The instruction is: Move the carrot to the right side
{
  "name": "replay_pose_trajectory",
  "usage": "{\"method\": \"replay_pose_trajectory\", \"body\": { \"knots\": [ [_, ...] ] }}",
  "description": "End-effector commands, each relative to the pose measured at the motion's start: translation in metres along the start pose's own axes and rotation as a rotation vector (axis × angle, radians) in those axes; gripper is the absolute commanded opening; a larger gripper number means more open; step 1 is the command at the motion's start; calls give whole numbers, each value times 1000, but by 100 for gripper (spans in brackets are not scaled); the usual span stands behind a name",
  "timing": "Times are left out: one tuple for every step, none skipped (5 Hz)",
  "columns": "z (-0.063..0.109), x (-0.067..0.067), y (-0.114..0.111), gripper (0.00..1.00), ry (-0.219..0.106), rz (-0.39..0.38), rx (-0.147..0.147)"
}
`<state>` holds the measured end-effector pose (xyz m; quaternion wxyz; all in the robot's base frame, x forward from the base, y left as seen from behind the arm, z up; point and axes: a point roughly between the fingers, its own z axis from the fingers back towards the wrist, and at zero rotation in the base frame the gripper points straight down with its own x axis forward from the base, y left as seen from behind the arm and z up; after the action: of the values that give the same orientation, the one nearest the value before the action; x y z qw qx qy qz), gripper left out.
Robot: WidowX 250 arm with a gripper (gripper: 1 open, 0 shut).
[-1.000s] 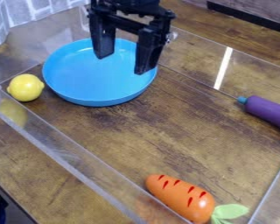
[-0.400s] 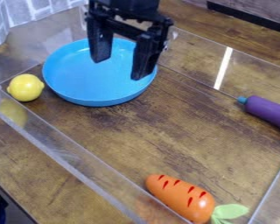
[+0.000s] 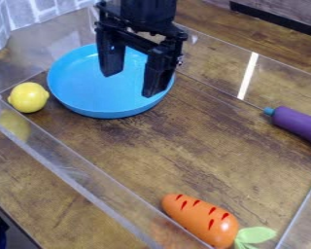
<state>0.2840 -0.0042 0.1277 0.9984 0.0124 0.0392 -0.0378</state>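
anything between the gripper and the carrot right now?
Nothing visible. The open gripper hangs over the blue bowl at the upper left; the carrot lies at the bottom edge, and only bare wood table lies between them. The lemon and eggplant sit well off that line.

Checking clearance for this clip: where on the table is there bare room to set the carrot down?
Bare wood spans the middle, between the blue bowl, eggplant and carrot. Another patch lies front-left, below the lemon. It is crowded back-left, where the open gripper hangs over the bowl.
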Motion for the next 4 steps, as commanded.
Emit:
{"method": "replay_pose_trajectory", "body": {
  "knots": [
    [33, 5, 4, 100, -110, -47, 11],
    [33, 4, 4, 100, -125, -94, 20],
    [21, 7, -5, 100, -126, -105, 24],
    [11, 11, -14, 100, -130, -110, 29]
  ]
}}
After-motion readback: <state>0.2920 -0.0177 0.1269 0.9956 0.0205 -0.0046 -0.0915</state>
